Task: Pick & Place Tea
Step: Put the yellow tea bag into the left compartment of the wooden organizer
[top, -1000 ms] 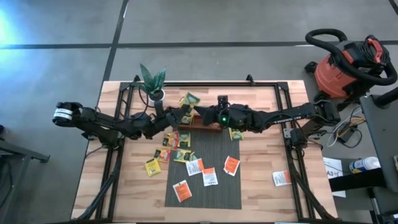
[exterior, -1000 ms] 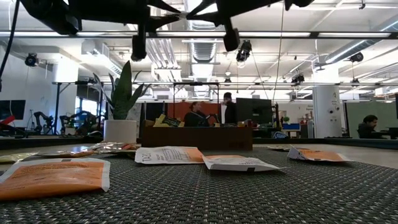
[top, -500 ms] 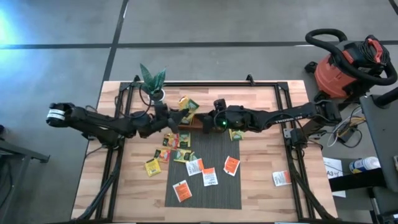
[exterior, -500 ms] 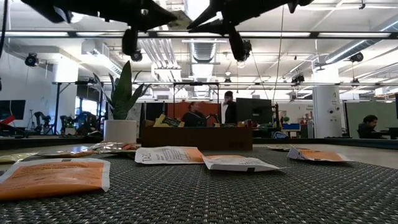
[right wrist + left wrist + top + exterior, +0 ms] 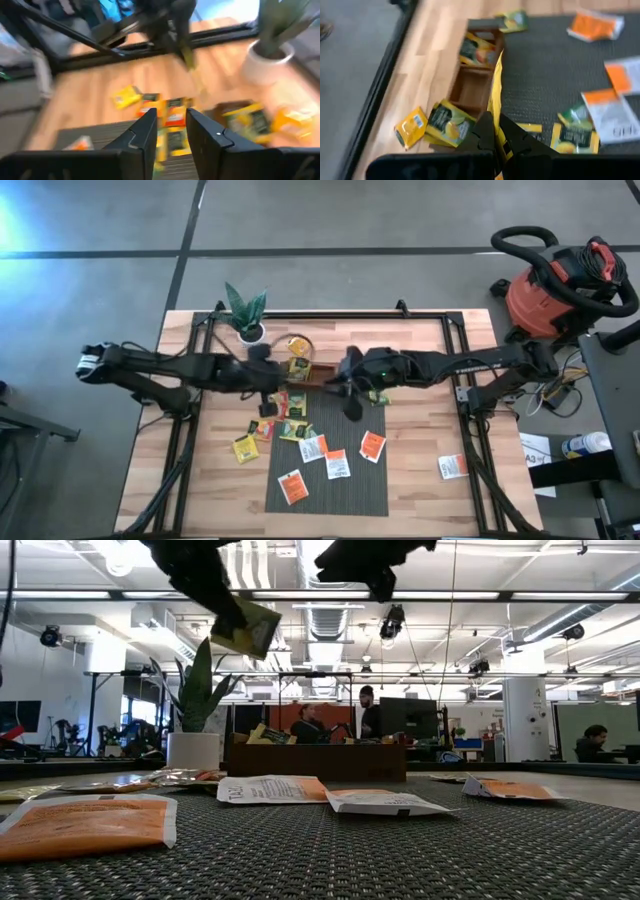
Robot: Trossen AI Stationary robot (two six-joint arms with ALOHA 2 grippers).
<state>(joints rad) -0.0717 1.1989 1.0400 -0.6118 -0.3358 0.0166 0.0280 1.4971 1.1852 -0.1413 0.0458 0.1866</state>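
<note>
Both arms meet above the wooden tray (image 5: 326, 376) at the mat's far edge. My left gripper (image 5: 496, 120), seen in the high view as my left gripper (image 5: 279, 371), is shut on a yellow tea sachet (image 5: 245, 628). My right gripper (image 5: 170, 125) stands open just right of it, above the tray (image 5: 472, 85), with nothing between its fingers. Sachets lie in both end compartments of the tray. Several orange-and-white, green and yellow sachets (image 5: 337, 465) lie flat on the grey mat (image 5: 345, 500) and on the wood beside it. My left gripper pinches the yellow sachet between its two fingers at one edge (image 5: 495, 107); the wrist view shows the sachet edge-on, reaching out past the fingertips. The fingers come slanting down from the table's left. The sachet hangs tilted below them, well clear of the table.
A potted plant (image 5: 245, 312) stands at the far left by the tray. A single orange sachet (image 5: 452, 467) lies near the right frame rail. Black frame rails (image 5: 185, 450) run along both sides of the table. People and desks show beyond the far edge.
The two grippers were together above the tray's left end, the sachet between them. My left gripper has shut on the sachet, and my right gripper has opened and let go. Both wrists have rolled. The sachet now hangs tilted from my left gripper alone.
</note>
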